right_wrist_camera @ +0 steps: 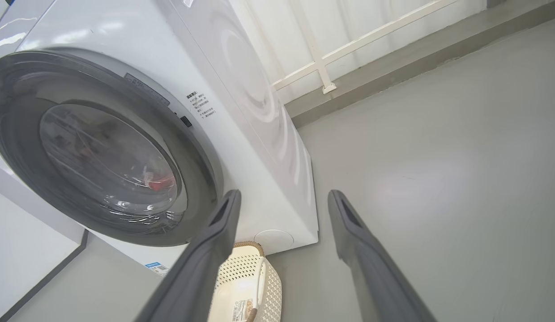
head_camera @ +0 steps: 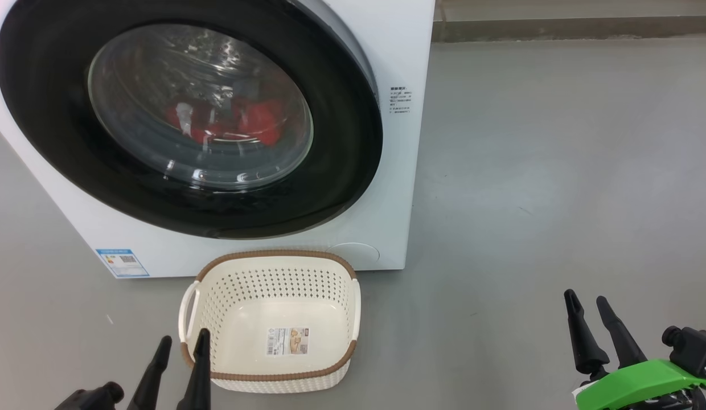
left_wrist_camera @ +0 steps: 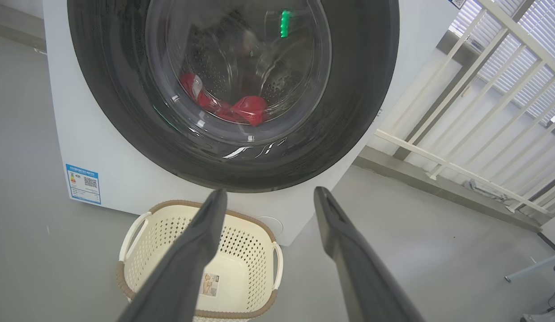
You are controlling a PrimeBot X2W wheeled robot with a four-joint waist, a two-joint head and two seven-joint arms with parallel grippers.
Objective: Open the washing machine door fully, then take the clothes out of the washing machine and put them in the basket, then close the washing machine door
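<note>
The washing machine door (head_camera: 188, 122) looks shut to me, its black rim lying flush on the front of the washing machine (head_camera: 398, 57), so I judge the first step has not yet begun. Through the glass bowl I can see the clothes (head_camera: 256, 122), a red heap with a bit of white, low in the drum where a loose load would settle.

The machine stands on the floor (head_camera: 529, 171), close to the floor's far edge where a raised kerb runs. The basket (head_camera: 273, 282) is on the floor too, its far rim just beside the machine's front bottom edge and right under the lower part of the door. I take that as deliberate: it makes for a short carry from drum to basket, and the basket sits low enough that the door should swing over it. It has nothing in it but a paper label on its bottom.

Both sets of jaws are spread wide and hold nothing. The left jaws hover over the basket's near left corner, fingers (head_camera: 199, 370) pointing at the door. The right jaws hang well apart from the machine, out over bare floor towards its right side, fingers (head_camera: 581, 336) also aimed forward.

I cannot tell which side the door hinges on. A grey strip shows along its right edge in the right wrist view, so I would look there for a grip.
</note>
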